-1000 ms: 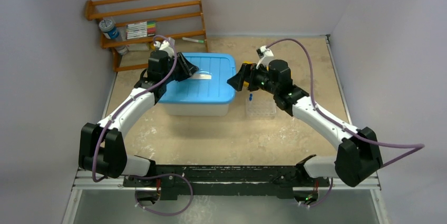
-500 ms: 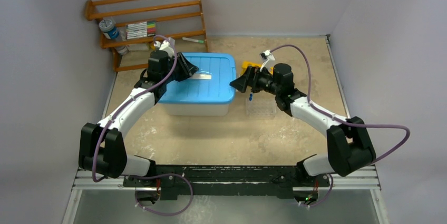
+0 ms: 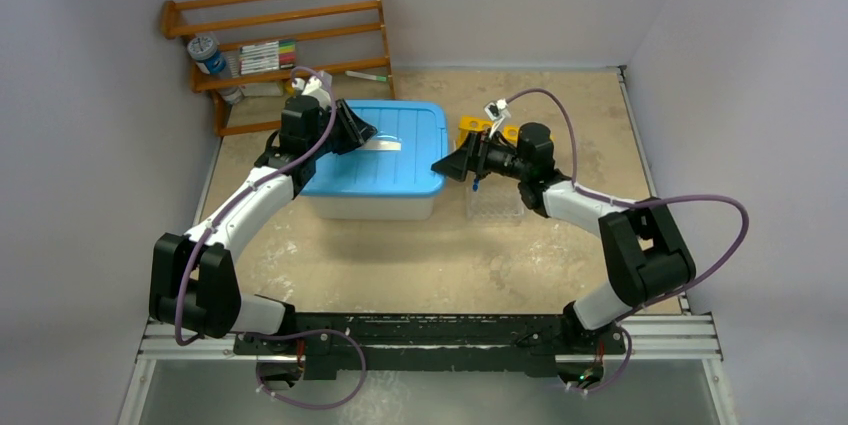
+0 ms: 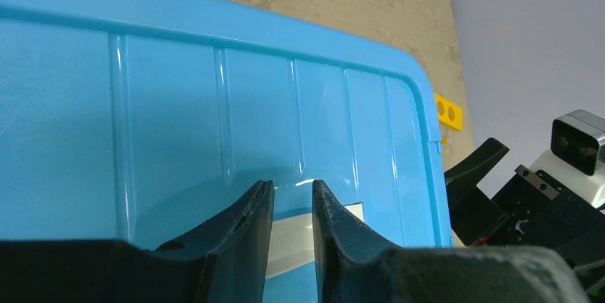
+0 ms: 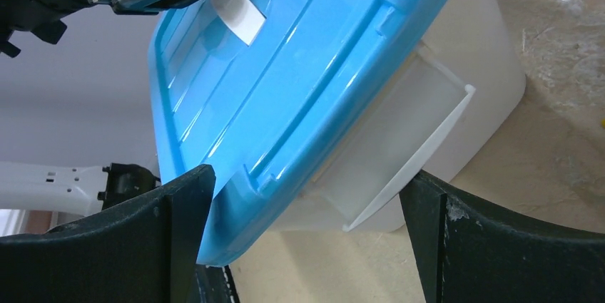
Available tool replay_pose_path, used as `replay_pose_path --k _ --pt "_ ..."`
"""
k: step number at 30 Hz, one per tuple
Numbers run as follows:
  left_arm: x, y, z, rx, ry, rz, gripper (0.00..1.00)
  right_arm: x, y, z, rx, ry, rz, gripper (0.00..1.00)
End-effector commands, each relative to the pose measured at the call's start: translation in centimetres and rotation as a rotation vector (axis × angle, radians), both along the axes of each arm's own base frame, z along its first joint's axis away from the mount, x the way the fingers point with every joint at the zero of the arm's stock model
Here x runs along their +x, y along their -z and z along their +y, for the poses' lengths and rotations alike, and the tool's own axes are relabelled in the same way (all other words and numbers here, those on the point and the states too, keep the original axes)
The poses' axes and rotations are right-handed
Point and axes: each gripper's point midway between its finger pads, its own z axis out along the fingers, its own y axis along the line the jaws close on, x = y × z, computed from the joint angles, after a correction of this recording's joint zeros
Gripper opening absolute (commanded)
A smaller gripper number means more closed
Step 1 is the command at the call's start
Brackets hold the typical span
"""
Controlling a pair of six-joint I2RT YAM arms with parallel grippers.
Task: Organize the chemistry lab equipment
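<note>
Top external view: the bin (image 3: 370, 207) has its blue lid (image 3: 400, 167) on, so opening it seems the step in hand. The left gripper (image 4: 291, 187), jaws narrow and empty, sits over the lid. The right gripper (image 5: 307, 178) gapes wide around the lid's right edge. A blue-ended tube (image 3: 476, 185) stands just right of the bin. Next move, likely: pinch that rim and lift evenly.

Quick rundown of where stuff is sitting on the table

The lidded bin (image 3: 370, 207) is sitting mid-frame. The wooden rack (image 3: 280, 35) is standing behind it in the upper left, with markers (image 3: 268, 53) lying on one shelf. A small tray (image 3: 492, 211) is sitting just beside the bin's right wall, and a block with holes (image 3: 472, 127) is lying behind that. The left gripper (image 3: 370, 133) is hanging over the lid (image 3: 400, 170), and the right gripper (image 3: 442, 162) is sitting at the lid's right edge.
</note>
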Motion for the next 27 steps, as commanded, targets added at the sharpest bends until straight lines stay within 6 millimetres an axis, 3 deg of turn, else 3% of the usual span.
replay_pose_path --k 1,6,8,13,18,27 --pt "-0.8 2.4 0.3 0.04 0.011 0.075 0.27 -1.7 -2.5 1.2 0.083 -0.12 -0.078 1.0" --pt "-0.9 2.4 0.3 0.04 0.01 0.074 0.27 -2.6 -4.1 1.7 0.165 -0.188 -0.104 0.99" --pt "-0.9 2.3 0.4 0.042 0.008 0.072 0.27 -2.0 -5.3 1.8 0.169 -0.164 -0.131 0.97" --pt "-0.9 2.6 0.3 0.036 0.008 0.076 0.27 -0.2 -6.6 1.1 0.017 -0.061 -0.203 0.97" --pt "-0.8 2.8 -0.2 0.01 0.021 0.082 0.27 0.7 -7.6 0.8 -0.028 -0.036 -0.228 0.96" --pt "-0.9 2.6 0.0 0.02 0.017 0.079 0.27 2.1 -5.7 2.1 -0.096 -0.043 -0.164 0.95"
